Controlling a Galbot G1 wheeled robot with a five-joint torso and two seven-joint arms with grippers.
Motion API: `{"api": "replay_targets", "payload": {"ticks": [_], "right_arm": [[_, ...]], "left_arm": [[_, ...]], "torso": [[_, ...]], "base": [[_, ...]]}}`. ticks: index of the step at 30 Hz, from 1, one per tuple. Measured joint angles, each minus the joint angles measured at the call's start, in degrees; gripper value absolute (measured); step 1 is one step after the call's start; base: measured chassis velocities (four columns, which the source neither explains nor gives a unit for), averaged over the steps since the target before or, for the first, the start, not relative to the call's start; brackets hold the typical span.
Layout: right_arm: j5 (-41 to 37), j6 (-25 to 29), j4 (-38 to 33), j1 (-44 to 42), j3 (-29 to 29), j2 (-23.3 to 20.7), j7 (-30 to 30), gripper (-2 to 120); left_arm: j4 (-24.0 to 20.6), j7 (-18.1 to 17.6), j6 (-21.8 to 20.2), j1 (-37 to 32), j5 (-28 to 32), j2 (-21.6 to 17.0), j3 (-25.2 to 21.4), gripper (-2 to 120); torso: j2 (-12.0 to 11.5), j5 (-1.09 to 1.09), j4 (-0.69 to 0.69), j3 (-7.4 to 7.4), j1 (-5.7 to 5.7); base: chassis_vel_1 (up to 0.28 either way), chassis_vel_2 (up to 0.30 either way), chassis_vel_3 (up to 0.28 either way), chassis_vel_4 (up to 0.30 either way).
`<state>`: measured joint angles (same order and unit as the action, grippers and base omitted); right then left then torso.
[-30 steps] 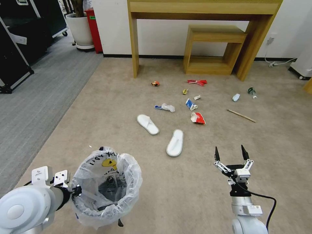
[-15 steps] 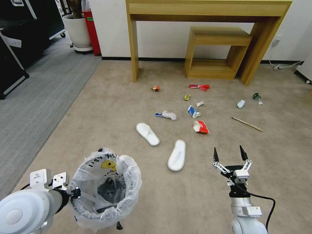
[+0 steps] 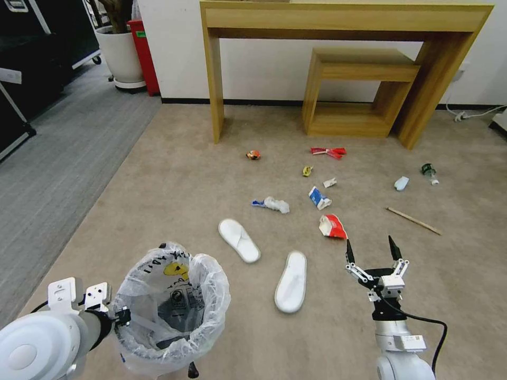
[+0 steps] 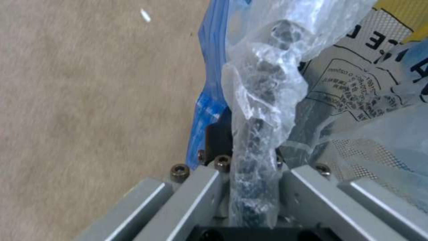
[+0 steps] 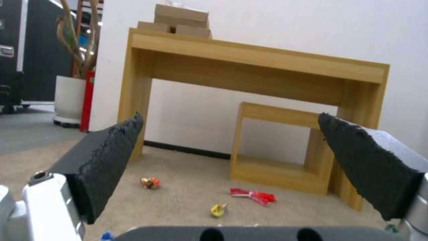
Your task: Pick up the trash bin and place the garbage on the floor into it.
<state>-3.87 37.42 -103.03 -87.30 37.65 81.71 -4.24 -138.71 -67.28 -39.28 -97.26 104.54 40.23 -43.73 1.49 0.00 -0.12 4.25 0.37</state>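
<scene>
The trash bin (image 3: 171, 311), lined with a crinkly whitish bag, hangs at my lower left. My left gripper (image 3: 122, 315) is shut on its rim. In the left wrist view the bag-wrapped rim (image 4: 256, 134) runs between the fingers (image 4: 203, 190). My right gripper (image 3: 371, 250) is open above the beige floor (image 3: 174, 174), just short of a red carton (image 3: 331, 227). Garbage lies ahead: two white slippers (image 3: 239, 240) (image 3: 291, 281), crumpled paper (image 3: 274, 204), a blue carton (image 3: 319, 198), an orange packet (image 3: 253, 154), a red wrapper (image 3: 328, 152), a bottle (image 3: 429, 170) and a wooden stick (image 3: 413, 220).
A wooden desk (image 3: 343, 21) stands against the far wall with a small wooden stool (image 3: 359, 89) under it. Grey striped carpet (image 3: 53, 158) runs along the left. A white plant pot (image 3: 120, 53) and a red box (image 3: 145, 47) stand far left. A cable (image 3: 475, 112) trails at far right.
The whole head view has shifted: the litter and desk now sit nearer and lower in the picture. Both arms hold the same pose, with the bin still gripped.
</scene>
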Motion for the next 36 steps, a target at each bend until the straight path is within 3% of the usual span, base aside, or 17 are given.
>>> {"api": "replay_targets", "payload": {"ticks": [17,36], "right_arm": [[0.78,0.39,-0.73,-0.27,-0.09,0.04,1.18,100],[2.85,1.72,-0.72,-1.01,-0.12,0.86,1.3,100]], "left_arm": [[-1.06,0.3,-0.16,-2.24,-1.33,1.31,-0.97,0],[-2.67,1.36,-0.76,-6.81,-3.38,2.64,-3.28,0]], "torso": [[0.0,0.02,-0.02,0.02,0.03],[0.0,0.02,-0.01,0.0,0.0]], "base": [[-0.176,0.169,0.163,-0.167],[0.035,0.017,-0.025,-0.028]]}}
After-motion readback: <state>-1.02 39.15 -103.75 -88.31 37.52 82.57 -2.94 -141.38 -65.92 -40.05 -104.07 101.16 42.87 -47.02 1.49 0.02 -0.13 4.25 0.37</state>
